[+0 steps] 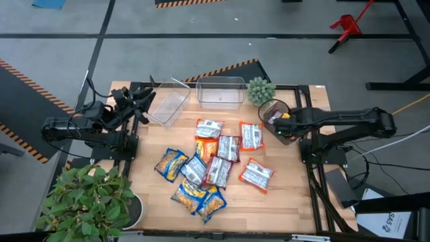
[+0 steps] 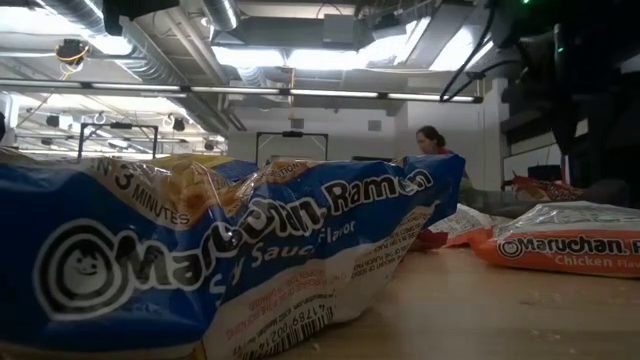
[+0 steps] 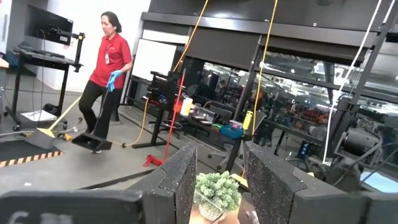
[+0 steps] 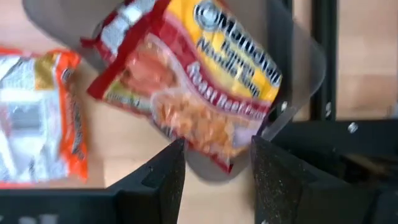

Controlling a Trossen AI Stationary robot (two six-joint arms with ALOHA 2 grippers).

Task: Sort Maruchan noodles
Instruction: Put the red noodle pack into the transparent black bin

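Several Maruchan packets (image 1: 211, 161) lie loose in the middle of the wooden table: orange and silver ones toward the far side, blue-and-yellow ones near. The low view is filled by a blue-and-yellow packet (image 2: 200, 260), with an orange one (image 2: 570, 250) to its right. My right gripper (image 1: 281, 125) (image 4: 217, 146) is open above a rectangular clear container (image 1: 272, 111) (image 4: 305, 68) at the table's right. A red-and-yellow packet (image 4: 199, 74) lies slanted in that container. My left gripper (image 1: 141, 101) (image 3: 219, 152) is open and raised at the far left, beside a tilted clear bin (image 1: 168, 106). My right gripper has the red-and-yellow packet's near end (image 4: 214, 134) between its spread fingertips, coming from above. Whether either finger touches the packet, I cannot tell. The rest of the packet rests in the rectangular container.
A rectangular clear bin (image 1: 220, 91) and a small green spiky plant (image 1: 260, 89) stand at the far edge. A leafy potted plant (image 1: 94, 202) sits at the near left corner. A person (image 3: 109, 68) walks in the room beyond; the same person (image 2: 432, 140) shows behind the table.
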